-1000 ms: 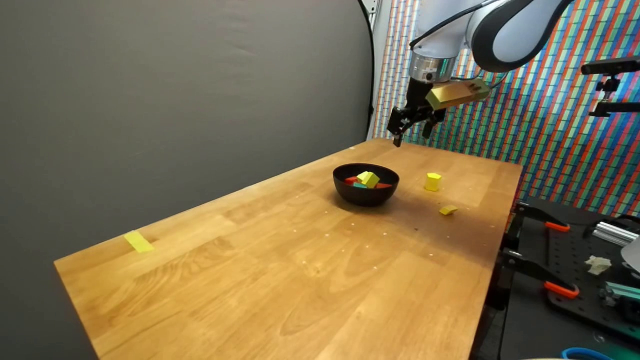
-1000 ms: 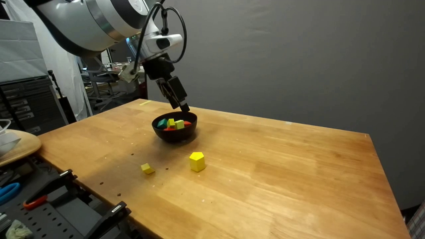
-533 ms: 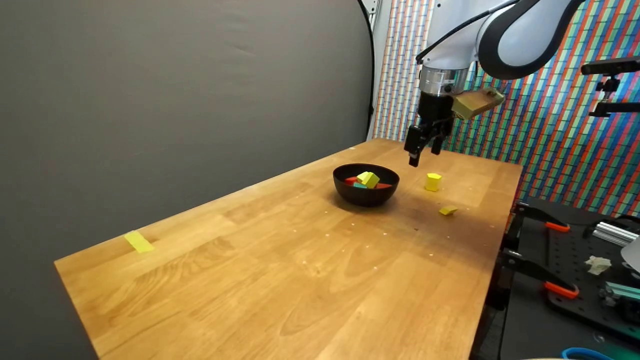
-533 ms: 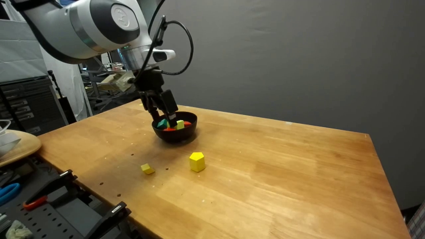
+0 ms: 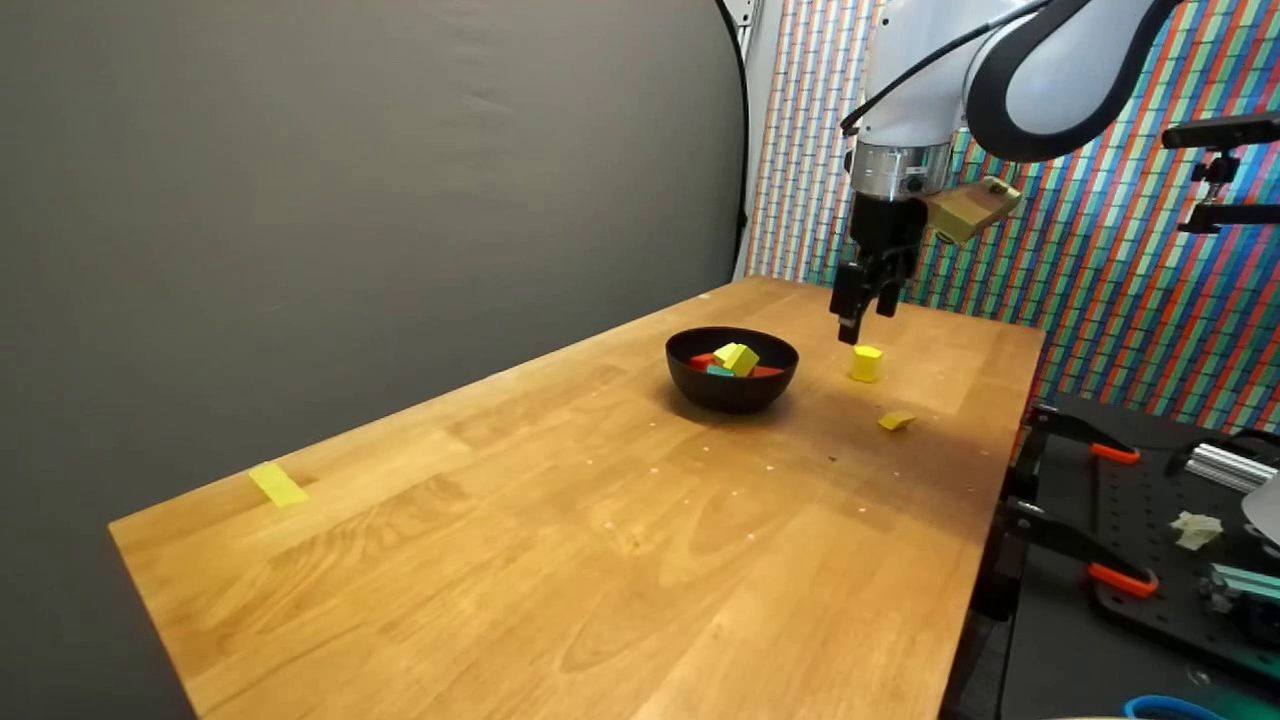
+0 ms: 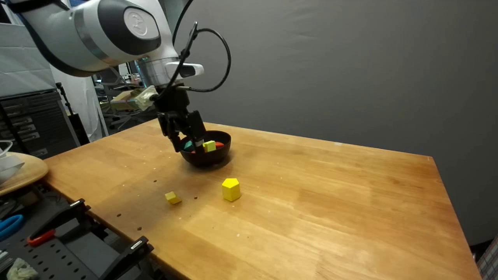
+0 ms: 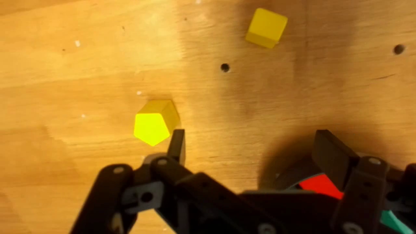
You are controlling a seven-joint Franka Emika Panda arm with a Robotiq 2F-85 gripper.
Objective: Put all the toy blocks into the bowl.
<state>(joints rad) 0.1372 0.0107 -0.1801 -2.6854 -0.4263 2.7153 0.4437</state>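
Toy blocks [image 5: 739, 360], likely light and stiff, awaited a wide-spread, empty gripper [image 7: 250, 141]. Below, to one side, stood a yellow pentagonal block [image 7: 156, 123], best pinched flat-to-corner; a smaller yellow block [image 7: 267, 28] lay beyond, others in the black bowl [image 5: 730, 394].

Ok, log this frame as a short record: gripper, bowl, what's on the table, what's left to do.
gripper: open, holding nothing
bowl: black, upright, with red blocks, yellow blocks and a teal block showing inside
table: upright five-sided yellow block, smaller yellow block, flat pale yellow strip near one edge
left to do: put both loose yellow blocks into the bowl
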